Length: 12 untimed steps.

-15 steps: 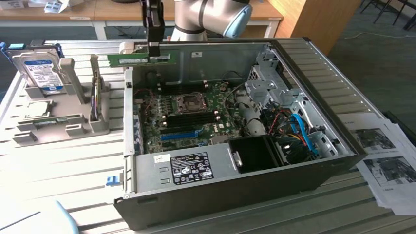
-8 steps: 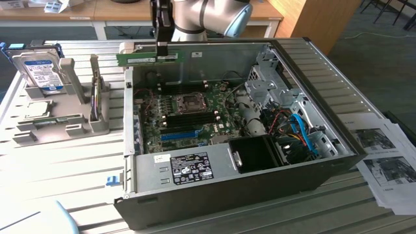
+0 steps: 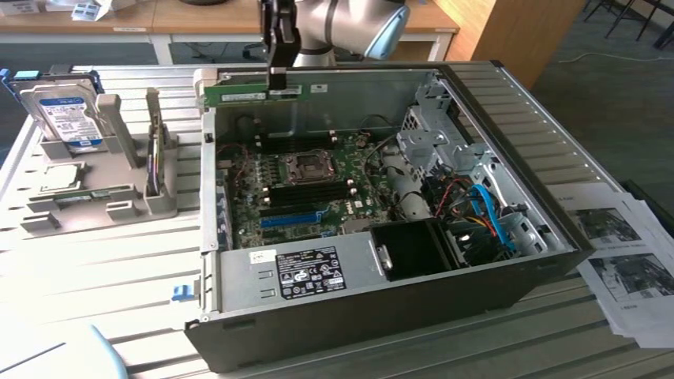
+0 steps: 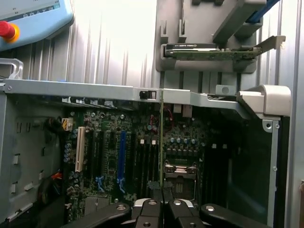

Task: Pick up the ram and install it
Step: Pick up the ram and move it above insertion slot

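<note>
Your claw (image 3: 278,82) is clamped shut on the ram (image 3: 240,95), and you can see it plainly. The green stick hangs level from the black fingers, up in the air by the wall of the open computer case (image 3: 368,324) farthest from the exterior camera. It touches nothing but the claw.

From the wrist you're looking at the ram (image 4: 162,137) edge-on. It's a thin line running out from between the 2 fingertips of the claw (image 4: 163,204), with the motherboard (image 4: 190,142) spread out beyond it. In that view the line runs alongside the dark memory slots (image 4: 142,161), with the processor socket (image 4: 180,172) just on its other side. The blue slot (image 4: 122,156) and white slot (image 4: 80,148) sit further off.

On the surface (image 3: 116,260), at the exterior view's left, a grey rack (image 3: 84,217) holds the hard drive (image 3: 63,114) upright. Printed sheets (image 3: 621,260) lie at the exterior view's right.
</note>
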{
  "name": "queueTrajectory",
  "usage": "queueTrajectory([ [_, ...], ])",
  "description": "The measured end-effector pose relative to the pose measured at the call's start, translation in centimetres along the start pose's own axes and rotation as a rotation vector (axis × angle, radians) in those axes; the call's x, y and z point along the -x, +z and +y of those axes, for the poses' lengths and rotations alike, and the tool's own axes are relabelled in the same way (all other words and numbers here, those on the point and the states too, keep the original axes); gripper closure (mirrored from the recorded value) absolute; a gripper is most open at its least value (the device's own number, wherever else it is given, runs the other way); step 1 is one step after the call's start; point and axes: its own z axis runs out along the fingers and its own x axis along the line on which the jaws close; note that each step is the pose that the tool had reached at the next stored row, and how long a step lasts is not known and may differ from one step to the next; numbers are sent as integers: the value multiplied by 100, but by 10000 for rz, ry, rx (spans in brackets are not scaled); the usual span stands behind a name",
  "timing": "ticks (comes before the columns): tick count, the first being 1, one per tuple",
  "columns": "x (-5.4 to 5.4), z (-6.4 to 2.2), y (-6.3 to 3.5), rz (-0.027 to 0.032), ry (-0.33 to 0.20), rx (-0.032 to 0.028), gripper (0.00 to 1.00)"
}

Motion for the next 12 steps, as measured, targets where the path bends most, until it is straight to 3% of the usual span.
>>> queueTrajectory([
  [12,-11,-254,-8,-40,-5,-2,89],
])
